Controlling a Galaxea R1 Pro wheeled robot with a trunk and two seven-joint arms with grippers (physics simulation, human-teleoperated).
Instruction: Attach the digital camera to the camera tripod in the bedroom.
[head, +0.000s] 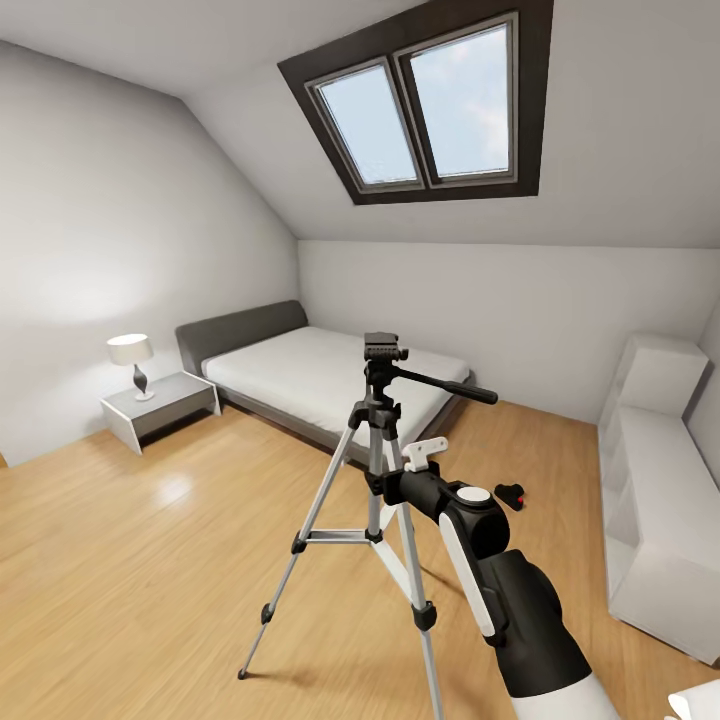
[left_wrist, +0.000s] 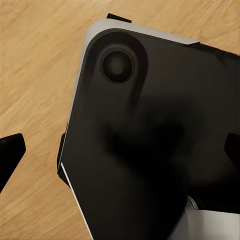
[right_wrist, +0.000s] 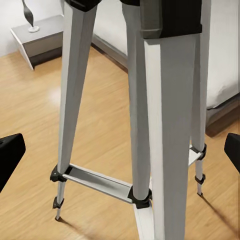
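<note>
The camera tripod (head: 375, 500) is set on the floor (head: 150, 560) in front of the bed (head: 320, 375), with the nightstand (head: 160, 405) and the lamp (head: 133, 362) on it placed left of the bed, the digital camera (head: 511, 495) laid on the floor right of the tripod, and shelving (head: 660, 500) ranged along the right wall.

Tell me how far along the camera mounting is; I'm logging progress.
Done: the robot has reached the camera tripod, which stands upright in the bedroom. In hand: nothing yet; the right gripper is open and empty, facing the tripod's legs. Left: the digital camera lies on the floor beyond the arm and needs picking up and mounting on the bare tripod head.
</note>
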